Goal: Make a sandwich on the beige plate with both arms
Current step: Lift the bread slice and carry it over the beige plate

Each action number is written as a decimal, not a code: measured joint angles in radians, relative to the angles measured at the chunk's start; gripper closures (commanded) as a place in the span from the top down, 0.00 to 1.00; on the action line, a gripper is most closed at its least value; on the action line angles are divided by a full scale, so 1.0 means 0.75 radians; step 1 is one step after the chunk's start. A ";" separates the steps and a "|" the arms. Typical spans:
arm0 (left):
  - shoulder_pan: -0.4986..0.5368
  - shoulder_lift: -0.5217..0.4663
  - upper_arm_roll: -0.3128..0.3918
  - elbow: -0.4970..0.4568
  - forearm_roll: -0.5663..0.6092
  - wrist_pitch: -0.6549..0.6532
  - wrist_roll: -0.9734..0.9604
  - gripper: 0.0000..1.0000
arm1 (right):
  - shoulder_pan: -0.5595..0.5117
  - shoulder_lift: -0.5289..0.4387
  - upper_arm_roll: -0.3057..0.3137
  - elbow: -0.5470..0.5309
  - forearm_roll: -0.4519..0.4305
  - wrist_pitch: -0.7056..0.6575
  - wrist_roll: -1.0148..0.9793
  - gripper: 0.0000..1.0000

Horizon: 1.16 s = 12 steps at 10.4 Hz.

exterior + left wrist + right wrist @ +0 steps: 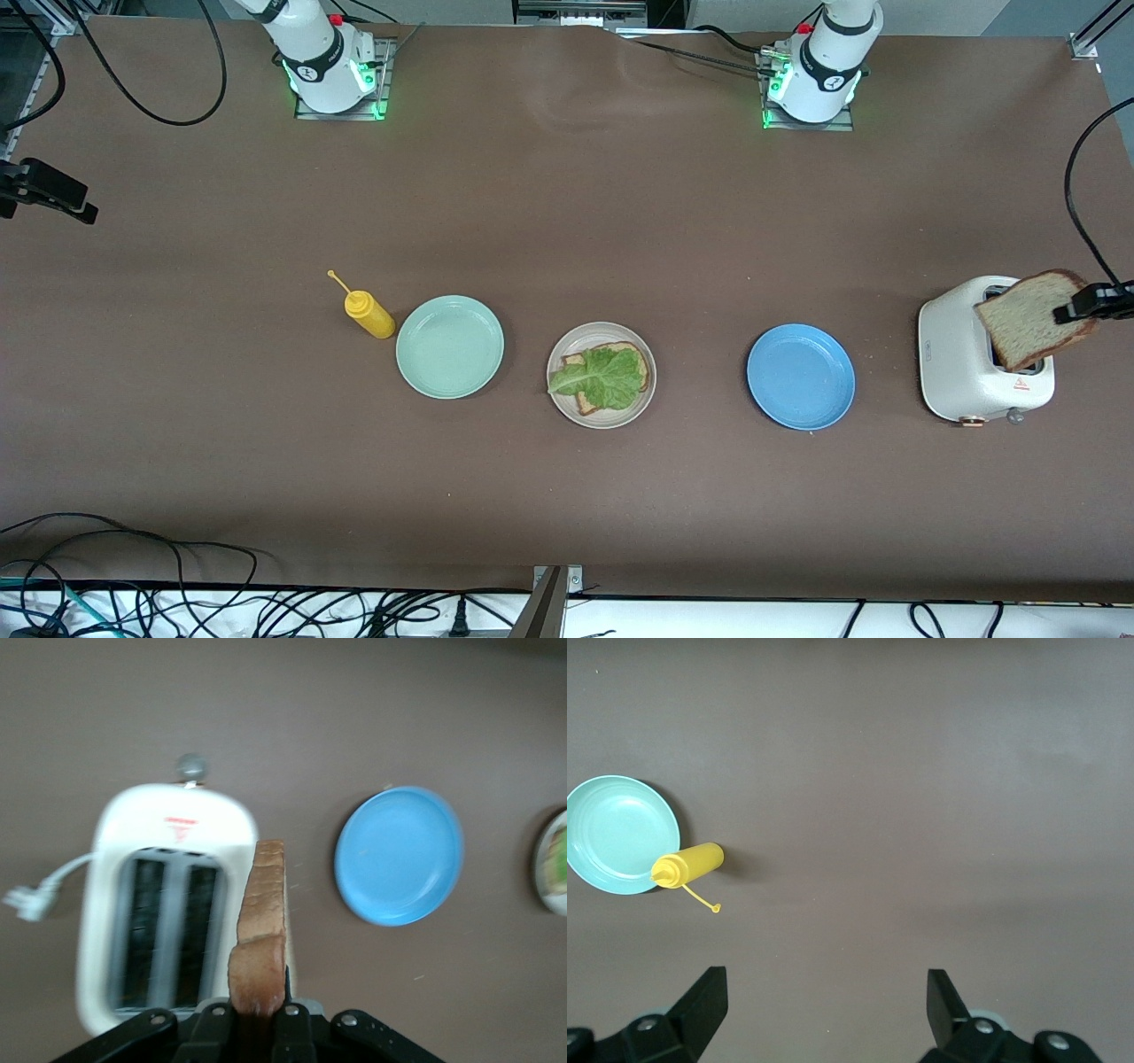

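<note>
Nearest you, the round beige plate with its raised rim holds one square slice of brown wholegrain bread, mostly hidden under a ruffled green lettuce leaf; only the crust edges show. In the left wrist view that plate is cut off at the frame's edge. Beside it toward the left arm's end lies the round blue plate, then the white two-slot toaster. Over the toaster, the left gripper is clamped on a second brown bread slice, held clear above the slots; you see little of that arm, which runs out of frame. Toward the right arm's end sit the mint-green plate and, slightly farther, the yellow squeeze bottle. The right gripper waits with fingers spread wide, holding nothing, over bare brown table.
</note>
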 measured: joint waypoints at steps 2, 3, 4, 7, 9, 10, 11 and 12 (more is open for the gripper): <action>-0.035 0.000 -0.002 -0.001 -0.201 -0.011 -0.140 0.00 | -0.003 0.001 -0.004 0.000 0.000 0.000 0.000 1.00; -0.064 0.000 -0.003 -0.008 -0.279 -0.018 -0.196 0.00 | -0.003 0.001 -0.004 0.000 0.000 0.000 0.000 1.00; -0.106 -0.001 -0.004 -0.028 -0.391 -0.014 -0.251 0.00 | -0.002 0.001 -0.004 0.000 0.000 0.000 0.000 1.00; -0.229 -0.002 -0.011 -0.179 -0.678 0.099 -0.280 0.00 | -0.001 0.001 -0.003 0.001 0.001 -0.002 0.000 1.00; -0.299 -0.018 -0.026 -0.316 -0.843 0.217 -0.198 0.00 | 0.001 0.001 -0.001 0.003 0.001 -0.008 0.000 1.00; -0.340 -0.025 -0.050 -0.397 -0.920 0.302 -0.138 0.00 | 0.002 0.000 0.000 0.004 0.001 -0.014 0.000 1.00; -0.381 -0.028 -0.083 -0.476 -1.025 0.407 -0.083 0.00 | 0.002 0.000 0.001 0.006 0.001 -0.021 0.000 1.00; -0.429 -0.030 -0.108 -0.547 -1.138 0.498 -0.035 0.00 | 0.002 0.000 0.001 0.010 0.001 -0.035 0.000 1.00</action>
